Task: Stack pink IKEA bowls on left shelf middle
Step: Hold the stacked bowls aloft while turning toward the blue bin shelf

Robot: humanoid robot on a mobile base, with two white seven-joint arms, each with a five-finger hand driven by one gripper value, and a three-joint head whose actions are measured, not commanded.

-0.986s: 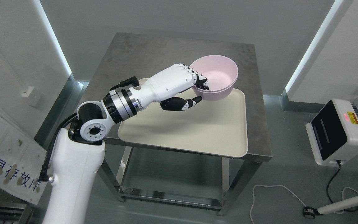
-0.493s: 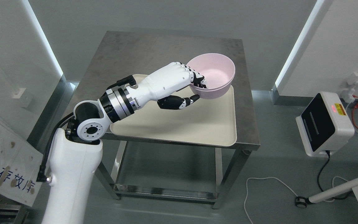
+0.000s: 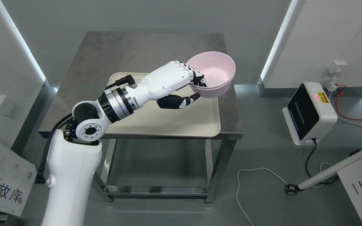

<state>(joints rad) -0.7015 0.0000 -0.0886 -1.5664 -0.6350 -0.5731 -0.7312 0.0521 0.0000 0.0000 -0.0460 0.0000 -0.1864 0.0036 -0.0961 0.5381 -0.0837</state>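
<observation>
My left hand (image 3: 196, 89) is shut on the near rim of a pink bowl (image 3: 214, 73), fingers inside and thumb under it. It holds the bowl upright in the air above the back right corner of a cream tray (image 3: 181, 121). The tray lies on a steel table (image 3: 112, 59). The bowl looks empty. No shelf shows in the head view. My right arm is out of view.
A white box with a black face and a red light (image 3: 309, 114) stands on the floor at the right, with a cable. A white wheeled leg (image 3: 328, 172) crosses the lower right. A white signboard (image 3: 2, 175) leans at the lower left.
The whole picture has shifted: the table and floor box slid left and the view turned right, so the camera moved. The hand still holds the bowl, now nearer the table's right edge.
</observation>
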